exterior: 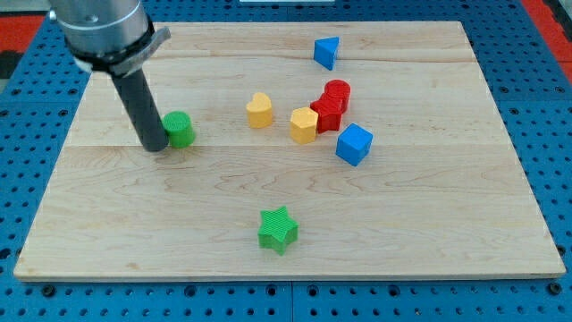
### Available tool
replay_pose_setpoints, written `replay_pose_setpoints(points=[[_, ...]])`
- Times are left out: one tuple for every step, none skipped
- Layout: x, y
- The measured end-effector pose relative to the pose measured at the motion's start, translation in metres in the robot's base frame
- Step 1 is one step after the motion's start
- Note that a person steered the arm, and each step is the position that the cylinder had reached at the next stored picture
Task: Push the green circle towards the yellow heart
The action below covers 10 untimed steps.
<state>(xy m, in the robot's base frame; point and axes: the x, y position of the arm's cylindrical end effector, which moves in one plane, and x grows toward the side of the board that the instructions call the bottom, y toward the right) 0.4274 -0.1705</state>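
The green circle (180, 129) sits on the wooden board at the view's left. My tip (154, 148) rests on the board just to its left, touching or almost touching it. The yellow heart (259, 110) lies to the right of the green circle, a little higher in the view, with bare board between them.
A yellow hexagon-like block (304, 125) sits right of the heart, beside a red star (327, 112) and a red cylinder (337, 91). A blue cube (354, 144) lies lower right, a blue triangle (327, 52) near the top, a green star (278, 230) near the bottom.
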Motion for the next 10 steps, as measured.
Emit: replay_pose_setpoints(points=[[-0.048,0.0],[-0.101,0.0],[-0.129,-0.01],[-0.121,-0.075],[-0.087,-0.092],[-0.05,-0.06],[-0.023,-0.018],[-0.021,0.028],[-0.021,0.07],[-0.021,0.098]])
